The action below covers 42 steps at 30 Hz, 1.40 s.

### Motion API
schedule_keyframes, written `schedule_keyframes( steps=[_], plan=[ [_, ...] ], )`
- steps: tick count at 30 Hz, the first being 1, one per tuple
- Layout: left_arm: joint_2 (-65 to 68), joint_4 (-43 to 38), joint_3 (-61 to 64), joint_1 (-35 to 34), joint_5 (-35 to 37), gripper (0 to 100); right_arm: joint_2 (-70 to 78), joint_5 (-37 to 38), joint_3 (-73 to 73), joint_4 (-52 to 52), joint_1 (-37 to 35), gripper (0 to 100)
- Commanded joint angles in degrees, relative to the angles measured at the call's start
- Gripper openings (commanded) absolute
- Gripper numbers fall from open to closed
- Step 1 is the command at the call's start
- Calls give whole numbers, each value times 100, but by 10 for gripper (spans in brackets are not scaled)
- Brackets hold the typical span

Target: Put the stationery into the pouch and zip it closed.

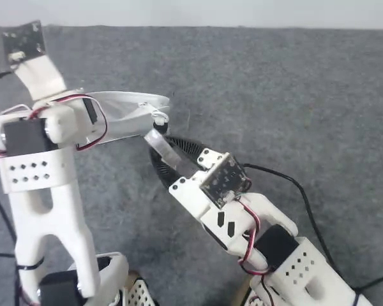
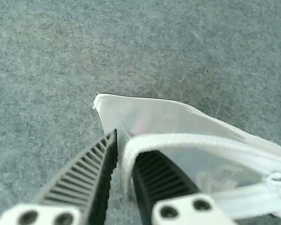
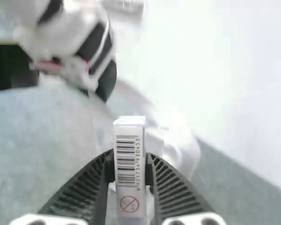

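Right gripper [image 3: 129, 161]: fingers clamped on a barcoded white stick [image 3: 129, 133], pads on its two long sides. The stick's free end projects straight out past the fingertips, so its long axis coincides with the gripper's own axis. The pouch [image 1: 131, 109] lies directly ahead along that axis. In the high view the stick's free end sits just beside the pouch's nearer end; contact cannot be resolved. The pouch is translucent white, with its length running from the right arm across to the left arm, over the grey mat [image 1: 293, 83]. Whether it rests on the mat or hangs above it cannot be told. Faint contents show through the wall but are not identifiable. The zipper pull [image 2: 276, 180] sits at the end away from the left gripper [image 2: 123, 144]. The zipper tape bows apart along the rim, so the mouth reads as open. Left gripper: fingers pinched together on the pouch's zipper rim at one corner, holding it. Judgement: the right arm does the inserting. The stick must travel end-first along its own axis into the mouth, and it risks snagging on the rim.
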Motion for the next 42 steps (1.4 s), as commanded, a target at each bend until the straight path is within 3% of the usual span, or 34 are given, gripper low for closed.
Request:
schedule_keyframes(
  steps=[1, 6, 16, 24, 42],
  plan=[
    [-70, 26, -48, 105, 53, 10, 382, -26, -580, -453, 92, 6],
    [-70, 26, -48, 88, 44, 10, 1218, -53, -1134, -1235, 92, 6],
    [-70, -9, 48, 97, 44, 10, 2949, -35, -1363, -3749, 84, 6],
    [-70, -9, 66, 105, 44, 10, 3846, -44, -1363, -4963, 84, 6],
    [-70, -9, 66, 70, 44, 10, 5121, -70, -1336, -5103, 92, 6]
  ],
)
